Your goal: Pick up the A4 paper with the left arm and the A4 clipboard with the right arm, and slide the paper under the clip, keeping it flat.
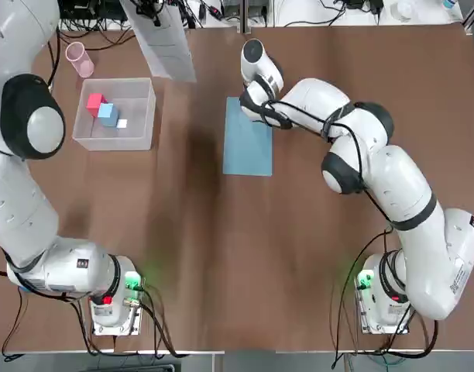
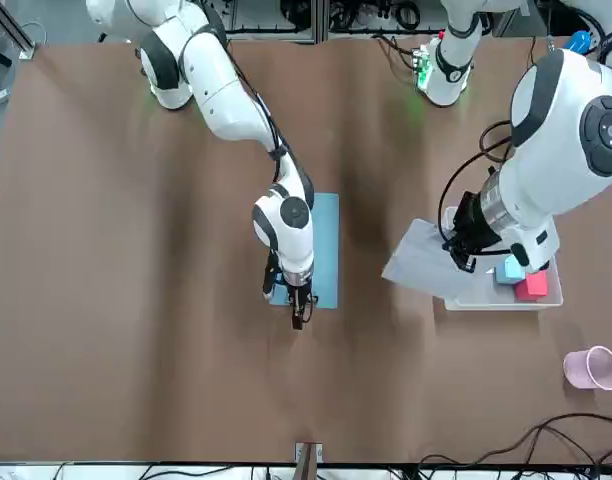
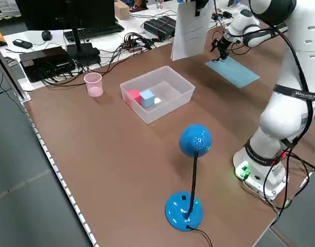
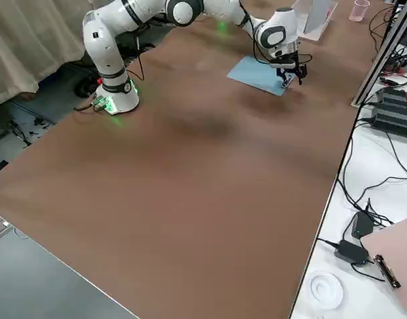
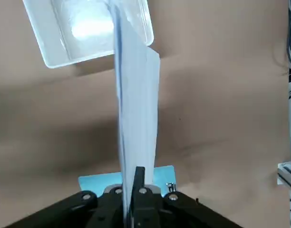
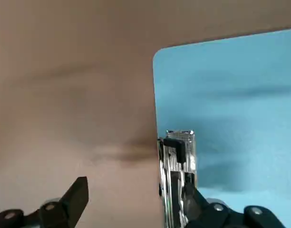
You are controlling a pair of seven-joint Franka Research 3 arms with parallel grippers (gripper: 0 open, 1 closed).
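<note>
Your right hand [image 6: 136,190] is open wide at the far short edge of the A4 clipboard [image 1: 248,147], nothing gripped. The clip [image 6: 179,166] is right beside its board-side finger; the other finger is out past the edge. Board is flat on the counter [image 1: 299,271], long axis running from that hand back toward the arm bases.

Left hand [image 5: 132,178] is closed on the A4 paper [image 5: 138,104] — sheet hangs steeply from it, raised, near the plastic bin [image 1: 115,114], off to the left of the board. Right hand's nearer the clip, so it likely goes first: close on the clip to work it. Then you'd bring the paper right and level it — at its current tilt it'd probably buckle at the clip.
</note>
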